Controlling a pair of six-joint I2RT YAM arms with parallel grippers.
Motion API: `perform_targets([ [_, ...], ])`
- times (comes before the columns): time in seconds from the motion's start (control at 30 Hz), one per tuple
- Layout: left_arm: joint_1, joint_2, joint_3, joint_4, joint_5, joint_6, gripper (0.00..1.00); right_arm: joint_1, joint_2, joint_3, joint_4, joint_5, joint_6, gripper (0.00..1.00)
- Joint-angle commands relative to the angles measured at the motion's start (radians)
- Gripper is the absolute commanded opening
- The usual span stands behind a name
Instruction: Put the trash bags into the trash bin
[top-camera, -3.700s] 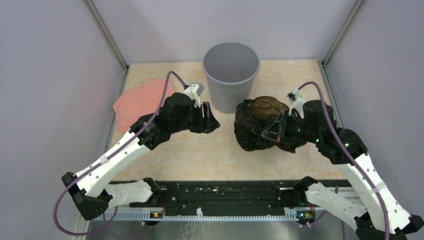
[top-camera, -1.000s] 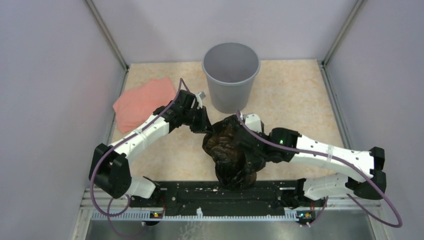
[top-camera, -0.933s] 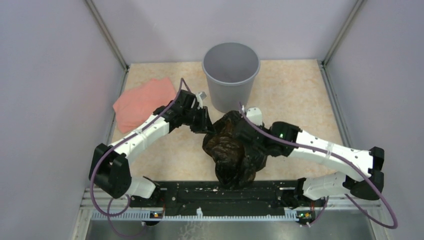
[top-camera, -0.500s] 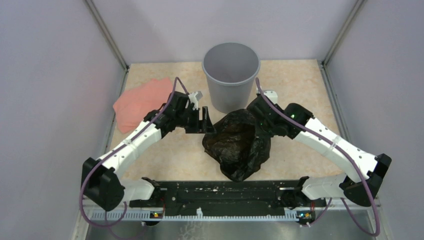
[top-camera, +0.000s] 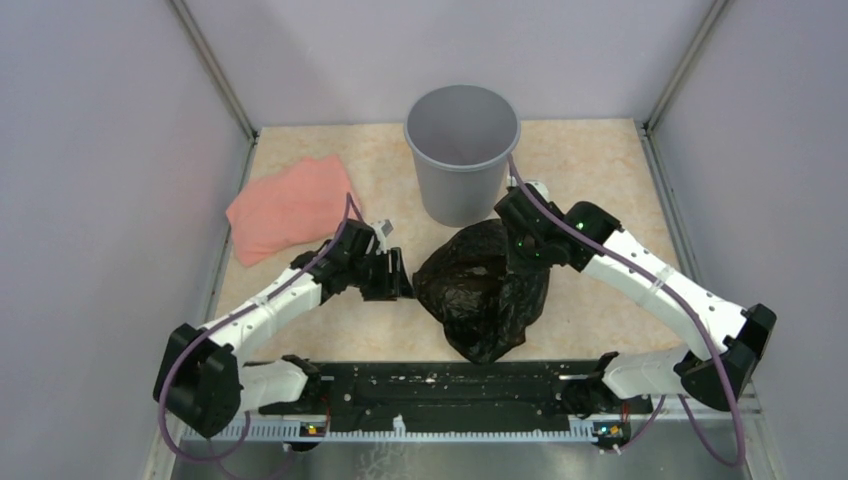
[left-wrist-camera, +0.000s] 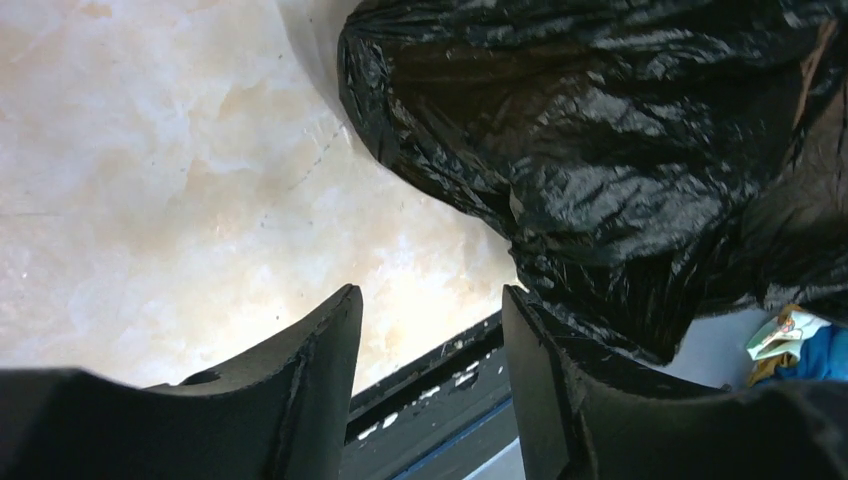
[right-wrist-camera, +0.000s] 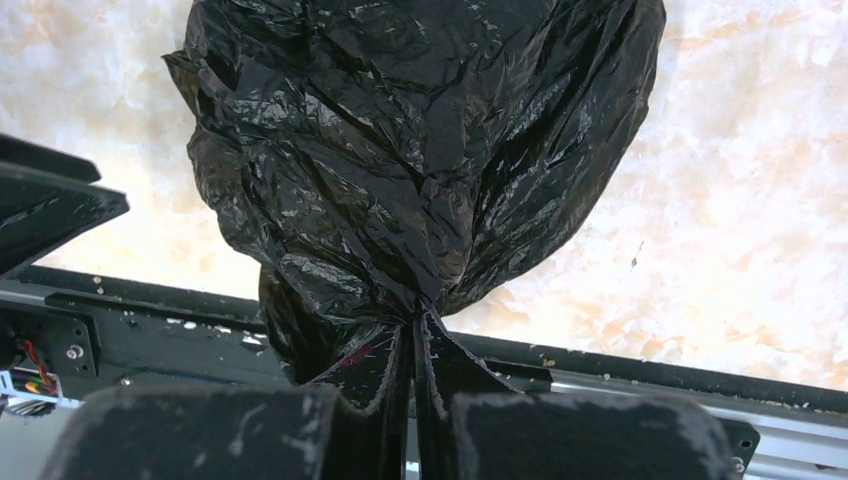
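Beige marbled table (top-camera: 600, 170) carries the grey trash bin (top-camera: 460, 195) far centre, pink cloth (top-camera: 290, 205) left

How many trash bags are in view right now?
1. One black trash bag is pinched in the right tool, just in front of the trash bin and beside the open left tool. Another bag bunched inside it could be hidden.

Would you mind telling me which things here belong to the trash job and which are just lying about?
Part of the job:
- black trash bag, pinched in the right gripper
- grey bin, nothing visible inside
- left gripper, open beside the bag

Just lying about:
- pink cloth, left of the bin
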Motion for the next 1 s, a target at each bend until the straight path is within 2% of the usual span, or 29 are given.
perform_targets([
  [0.0,-0.009,0.073,-0.003,0.165,-0.008,-0.057,0.58,-0.013,-0.005,-0.002,0.029,-0.027,-0.024,0.0],
  [0.17,-0.065,0.186,0.068,0.164,-0.117,-0.054,0.54,-0.013,-0.017,-0.012,0.038,-0.041,-0.028,0.0],
  [0.27,-0.108,0.267,0.119,0.109,-0.254,-0.064,0.5,-0.013,-0.029,-0.018,0.041,-0.047,-0.03,0.0],
  [0.4,-0.151,0.321,0.147,0.123,-0.336,-0.079,0.51,-0.013,-0.048,-0.023,0.041,-0.051,-0.029,0.0],
  [0.57,-0.197,0.384,0.194,0.057,-0.483,-0.103,0.49,-0.012,-0.07,-0.033,0.04,-0.046,-0.028,0.0],
  [0.97,-0.222,0.469,0.186,0.134,-0.442,-0.126,0.47,-0.012,-0.099,-0.059,0.052,-0.045,-0.012,0.0],
])
